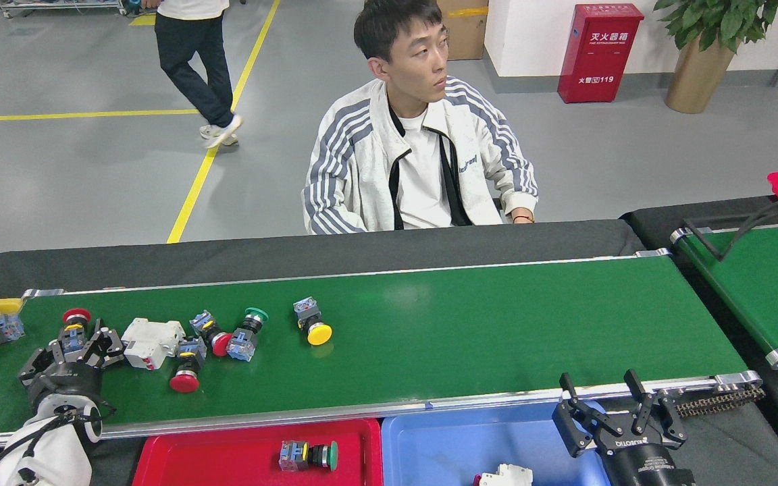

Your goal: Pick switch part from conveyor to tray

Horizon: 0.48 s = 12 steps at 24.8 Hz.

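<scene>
Here, the right gripper point(615, 413) is waiting spread open over the blue tray point(429, 445), while the left gripper point(78, 347) is straddling, fingers apart, a red-capped switch part point(75, 325) on the conveyor point(497, 324). Closing should probably be timed squarely on its body (the white breaker point(149, 342) is lying just beside), then carrying to the red tray point(227, 452).

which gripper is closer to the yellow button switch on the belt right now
Left. The left gripper sits on the conveyor, to the left of the yellow button switch. The right gripper hangs off the belt's near edge, farther away.
</scene>
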Motion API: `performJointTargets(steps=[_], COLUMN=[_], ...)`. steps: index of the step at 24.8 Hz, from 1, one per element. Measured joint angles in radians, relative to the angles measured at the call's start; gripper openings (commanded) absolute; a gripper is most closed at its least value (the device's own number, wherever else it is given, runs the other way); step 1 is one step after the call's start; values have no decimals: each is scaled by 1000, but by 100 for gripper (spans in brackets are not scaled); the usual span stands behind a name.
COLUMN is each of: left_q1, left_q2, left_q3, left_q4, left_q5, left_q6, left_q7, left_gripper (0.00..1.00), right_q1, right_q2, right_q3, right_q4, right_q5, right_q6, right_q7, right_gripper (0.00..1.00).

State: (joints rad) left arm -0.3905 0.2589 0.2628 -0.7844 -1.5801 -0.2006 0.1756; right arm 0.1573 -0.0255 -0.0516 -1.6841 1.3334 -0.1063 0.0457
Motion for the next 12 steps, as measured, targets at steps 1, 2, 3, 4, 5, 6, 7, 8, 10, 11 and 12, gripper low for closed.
performJointTargets(steps=[1, 2, 3, 4, 5, 6, 7, 8, 10, 11, 12], left_q1=[59, 112, 169, 224, 285, 344, 397, 438, 513, 543, 574], left_q2=[-1, -1, -1, 0, 0, 0, -1, -2, -6, -9, -13], left_q3=[1, 1, 3, 2, 2, 1, 0, 1, 2, 3, 3], left_q4=[-79, -159, -243, -326, -411, -487, -558, -621, -732, -779, -828], left_q5=[11, 30, 51, 74, 100, 121, 140, 149, 161, 164, 167], left_q6=[-49, -103, -156, -208, -277, -341, -406, -457, -520, -534, -551], left_q7=[3, 4, 5, 5, 7, 8, 7, 0, -16, -27, -34], left_gripper=[6, 6, 6, 6, 7, 8, 9, 13, 28, 36, 39], right_q1=[0, 0, 0, 0, 0, 0, 0, 1, 1, 1, 1], right_q2=[0, 0, 0, 0, 0, 0, 0, 0, 0, 0, 0], right_q3=[0, 0, 0, 0, 0, 1, 0, 1, 1, 1, 1], right_q4=[0, 0, 0, 0, 0, 0, 0, 0, 0, 0, 0], right_q5=[0, 0, 0, 0, 0, 0, 0, 0, 0, 0, 0], right_q6=[0, 0, 0, 0, 0, 0, 0, 0, 0, 0, 0], right_q7=[0, 0, 0, 0, 0, 0, 0, 0, 0, 0, 0], right_gripper=[100, 100, 100, 100, 100, 100, 100, 100, 100, 100, 100])
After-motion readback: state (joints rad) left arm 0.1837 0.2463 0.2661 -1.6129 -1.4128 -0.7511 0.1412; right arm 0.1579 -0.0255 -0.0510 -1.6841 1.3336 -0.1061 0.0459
